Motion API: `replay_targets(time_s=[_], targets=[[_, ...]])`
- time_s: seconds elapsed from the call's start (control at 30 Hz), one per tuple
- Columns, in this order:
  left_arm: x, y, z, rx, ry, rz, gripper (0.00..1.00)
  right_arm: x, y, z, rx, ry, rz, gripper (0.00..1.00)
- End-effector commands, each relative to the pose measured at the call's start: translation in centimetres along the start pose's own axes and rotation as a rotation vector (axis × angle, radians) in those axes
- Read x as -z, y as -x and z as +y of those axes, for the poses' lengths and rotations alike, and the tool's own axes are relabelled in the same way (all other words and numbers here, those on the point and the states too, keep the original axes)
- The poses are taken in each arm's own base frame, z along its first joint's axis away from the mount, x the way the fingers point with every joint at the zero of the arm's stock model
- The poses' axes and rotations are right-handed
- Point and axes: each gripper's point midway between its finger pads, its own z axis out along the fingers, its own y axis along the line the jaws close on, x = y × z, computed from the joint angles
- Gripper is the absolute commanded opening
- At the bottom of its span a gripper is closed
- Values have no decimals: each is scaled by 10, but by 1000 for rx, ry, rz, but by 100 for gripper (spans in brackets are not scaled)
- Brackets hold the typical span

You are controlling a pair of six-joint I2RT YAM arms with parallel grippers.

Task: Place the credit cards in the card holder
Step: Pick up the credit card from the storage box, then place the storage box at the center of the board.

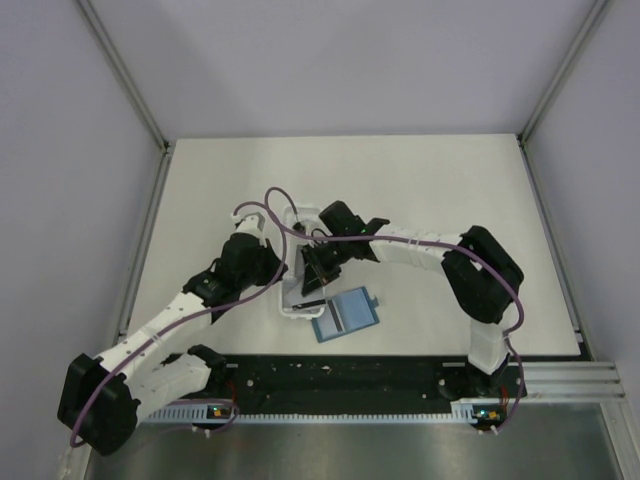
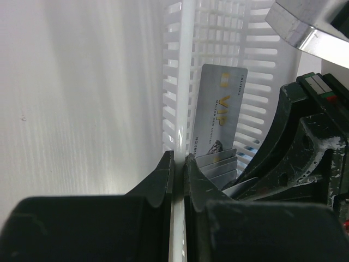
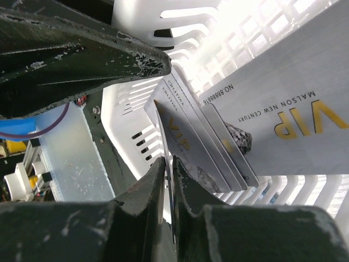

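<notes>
A long white tray point(image 1: 291, 300) sits on the counter point(image 1: 450, 180), with one short end close to the near edge, about halfway along it. Most of the credit cards point(image 3: 218, 150) lie flat inside the tray, loosely overlapping. They are pale grey. The biggest one in view, the VIP card point(image 2: 218, 103), has gold letters on it and lies flat on the slotted floor of the tray. The left pincer point(image 2: 178, 172) is squeezed tight on the left side wall of the tray, with one finger outside the wall and one finger inside. The right pincer point(image 3: 168, 174) reaches down into the tray from the right. Its two fingers are almost together, with only one thin card point(image 3: 162, 131) pinched between them. The other cards sit just beside that one. The card holder point(image 1: 346, 313) is teal blue and lies flat on the counter, near the near edge and just to the right of the tray's near end. From above you cannot tell if it touches the tray. Its small tab points toward the right edge of the counter.
</notes>
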Motion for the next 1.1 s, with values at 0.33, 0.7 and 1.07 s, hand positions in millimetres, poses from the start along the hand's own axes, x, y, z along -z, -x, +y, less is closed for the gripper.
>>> replay_targets(time_s=[0.33,0.7,1.07], targets=[[-8,22,25,172,79,-94,0,41,49,-25,-98,-227,-339,0],[-26,22,78,296,228,-62,14,59,99,-14,-223,-145,-652,0],[-17,55,109,340,318,-86,57,74,114,4,-191,-106,-710,0]])
